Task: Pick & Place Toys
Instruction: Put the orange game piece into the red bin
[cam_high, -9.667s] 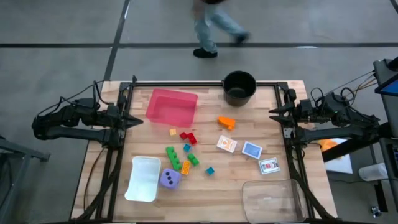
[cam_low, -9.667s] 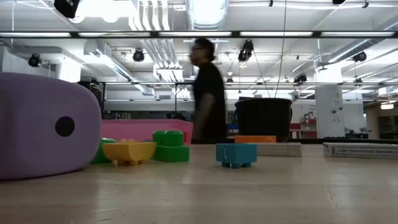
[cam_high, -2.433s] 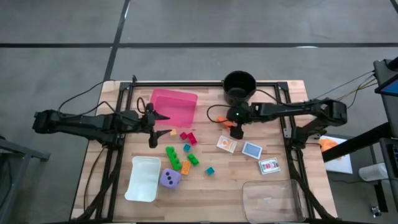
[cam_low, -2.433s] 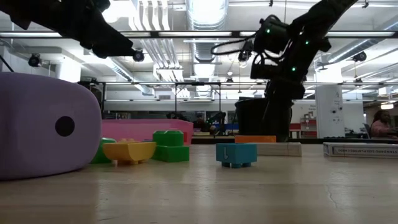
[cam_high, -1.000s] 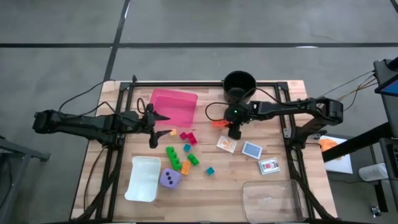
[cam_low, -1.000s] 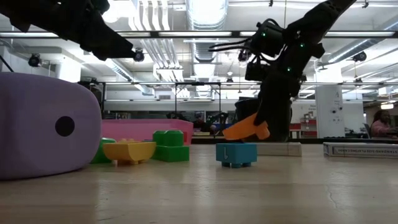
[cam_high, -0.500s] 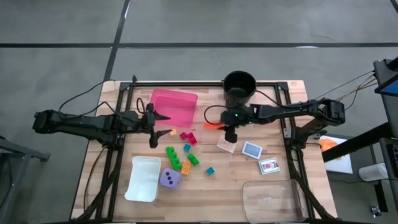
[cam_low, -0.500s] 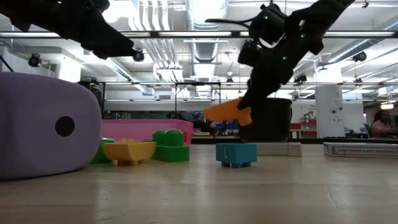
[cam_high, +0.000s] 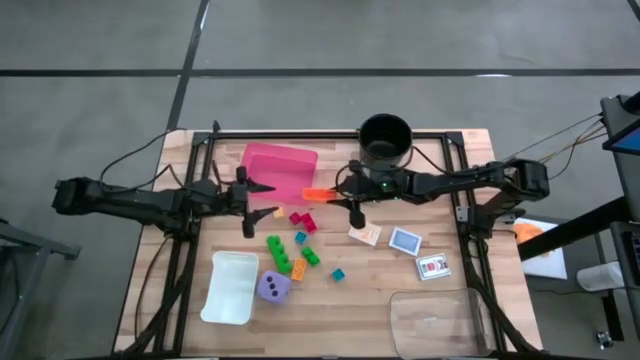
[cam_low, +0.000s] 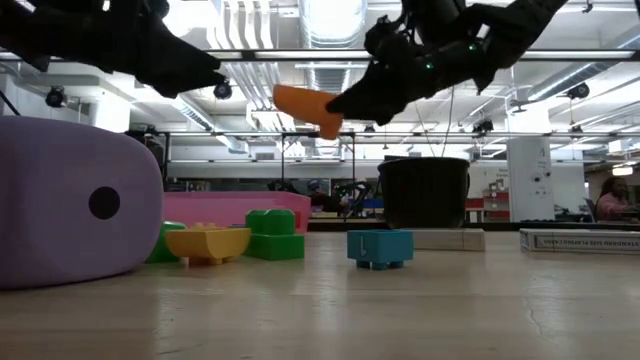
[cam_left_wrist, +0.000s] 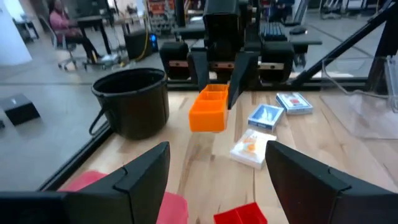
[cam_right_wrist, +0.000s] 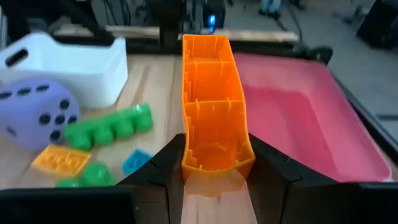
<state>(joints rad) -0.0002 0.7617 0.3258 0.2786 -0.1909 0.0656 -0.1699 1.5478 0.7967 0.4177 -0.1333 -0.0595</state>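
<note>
the right gripper (cam_high: 333, 194) was closed on the orange brick (cam_high: 318, 194), which was held off the table just beside the pink tray (cam_high: 275, 170), at the tray's edge nearest the black pot (cam_high: 385, 138). the left gripper (cam_high: 262, 198) was held with its fingers apart and nothing between them, near the tray's opposite side. the purple die (cam_high: 273, 287) and the three cards (cam_high: 403, 241) were left on the wood, well apart from the tray.

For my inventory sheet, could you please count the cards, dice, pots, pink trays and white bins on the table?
Cards: 3
Die: 1
Black pot: 1
Pink tray: 1
White bin: 1
Total: 7
</note>
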